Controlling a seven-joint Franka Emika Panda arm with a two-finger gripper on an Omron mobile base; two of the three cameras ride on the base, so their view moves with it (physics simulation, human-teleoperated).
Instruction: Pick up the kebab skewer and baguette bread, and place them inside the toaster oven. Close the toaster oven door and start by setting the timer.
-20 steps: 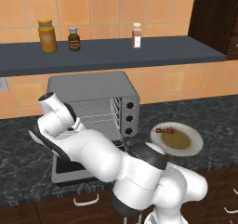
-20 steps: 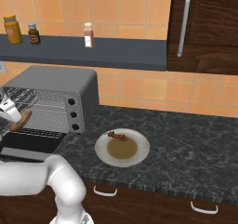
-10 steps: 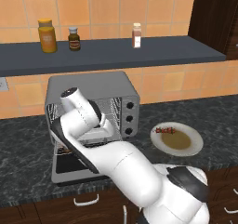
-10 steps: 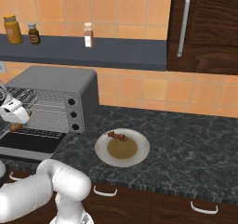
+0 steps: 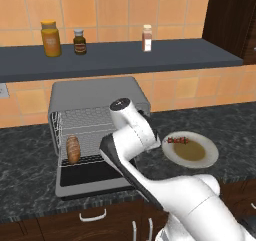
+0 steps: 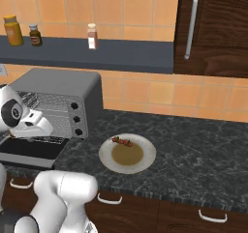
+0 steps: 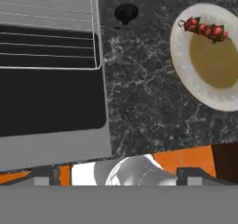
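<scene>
- Dark marbled counter [image 6: 193,145] carries the toaster oven [image 5: 95,97], whose door [image 5: 92,177] lies dropped open.
- Baguette bread [image 5: 73,149] rests on the wire rack inside, at its left side.
- Kebab skewer [image 7: 206,29] lies on the white plate's [image 7: 181,60] rim.
- Three bottles stand on the shelf [image 5: 125,60].
- The arm hides the oven's right side; the gripper is open.
</scene>
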